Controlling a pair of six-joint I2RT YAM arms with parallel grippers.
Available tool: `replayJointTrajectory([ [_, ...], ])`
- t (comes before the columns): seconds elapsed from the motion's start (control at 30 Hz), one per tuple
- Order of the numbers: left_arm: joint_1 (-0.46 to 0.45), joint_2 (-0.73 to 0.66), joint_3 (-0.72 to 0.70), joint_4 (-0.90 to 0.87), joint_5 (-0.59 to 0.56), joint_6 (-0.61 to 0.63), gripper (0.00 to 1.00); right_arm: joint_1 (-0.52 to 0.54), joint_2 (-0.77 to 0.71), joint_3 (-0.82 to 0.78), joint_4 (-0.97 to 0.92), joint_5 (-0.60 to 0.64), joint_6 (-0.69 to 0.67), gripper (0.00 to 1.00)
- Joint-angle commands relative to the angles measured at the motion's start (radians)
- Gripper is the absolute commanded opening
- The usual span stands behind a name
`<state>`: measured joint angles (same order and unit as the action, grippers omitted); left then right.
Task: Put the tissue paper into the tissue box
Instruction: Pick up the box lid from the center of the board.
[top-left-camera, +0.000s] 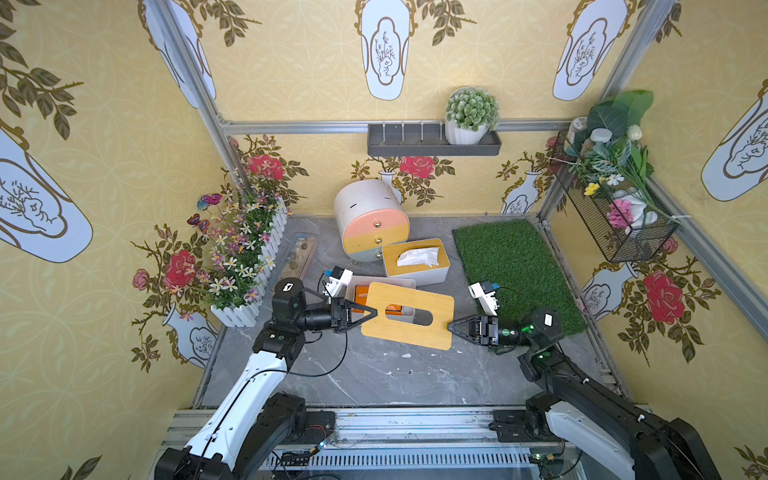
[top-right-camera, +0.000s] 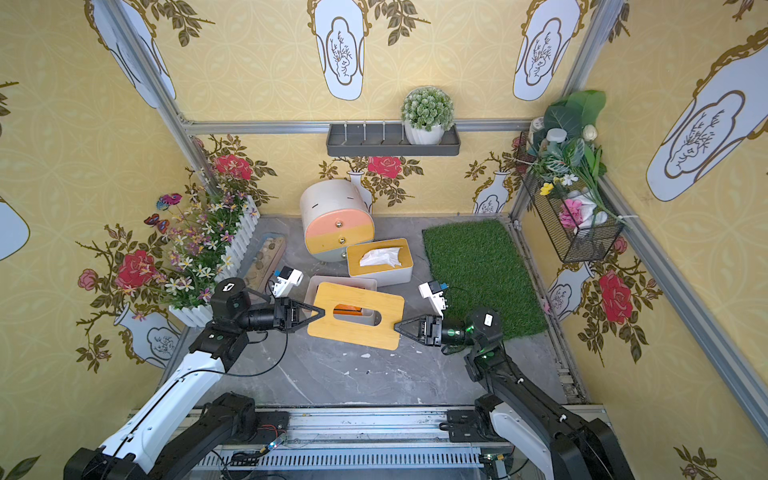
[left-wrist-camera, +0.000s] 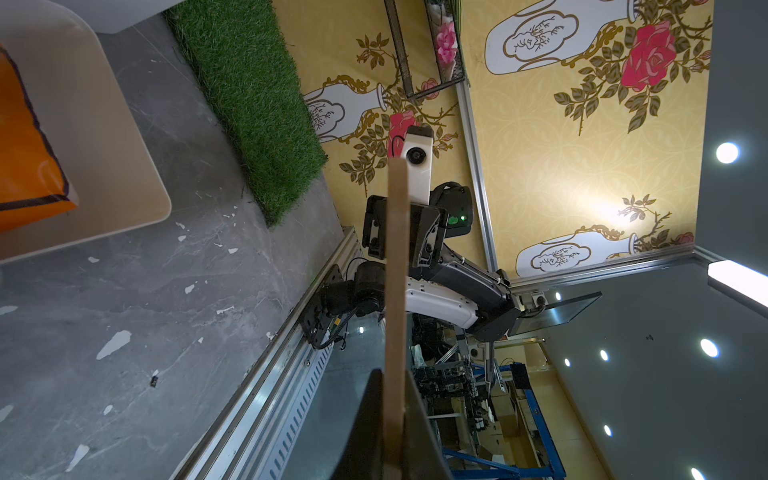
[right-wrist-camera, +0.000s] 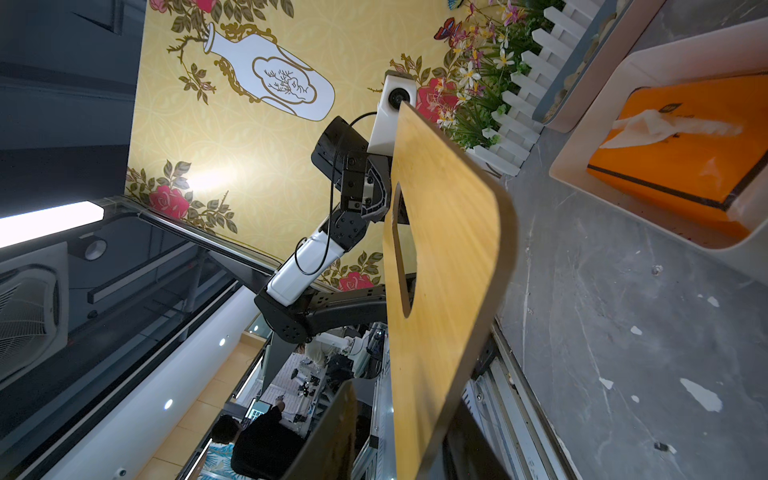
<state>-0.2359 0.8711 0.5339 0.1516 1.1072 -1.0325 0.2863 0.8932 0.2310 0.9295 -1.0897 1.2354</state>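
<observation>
1. The orange tissue pack (top-left-camera: 360, 293), soft, light and crushable, is seen just left of centre in both top views, lying inside the white tissue box (top-left-camera: 386, 280). It is best taken by its long sides.
2. Above it the stiff bamboo lid (top-left-camera: 407, 316) is clamped at one end by the left gripper (top-left-camera: 374, 311). The other end is straddled by the right gripper (top-left-camera: 451, 326); it is not gripped yet.
3. A second box (top-left-camera: 432, 274) holding loose tissue (top-left-camera: 417, 257) is crowded in just above.

Nothing reads — the orange pack (right-wrist-camera: 681, 166) bears a blurred mark.
</observation>
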Motion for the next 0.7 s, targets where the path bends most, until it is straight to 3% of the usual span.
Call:
replayJointTrajectory([
  [0.0, 0.001, -0.004, -0.006, 0.026, 0.013, 0.002, 0.00, 0.012, 0.004, -0.011, 0.115, 0.053, 0.062, 0.33],
  [0.5, 0.001, -0.008, -0.018, 0.027, 0.008, 0.000, 0.00, 0.063, 0.071, -0.032, 0.239, 0.145, 0.155, 0.24],
  [0.67, 0.001, 0.000, -0.020, 0.029, 0.008, 0.003, 0.00, 0.086, 0.095, -0.029, 0.257, 0.165, 0.162, 0.14],
])
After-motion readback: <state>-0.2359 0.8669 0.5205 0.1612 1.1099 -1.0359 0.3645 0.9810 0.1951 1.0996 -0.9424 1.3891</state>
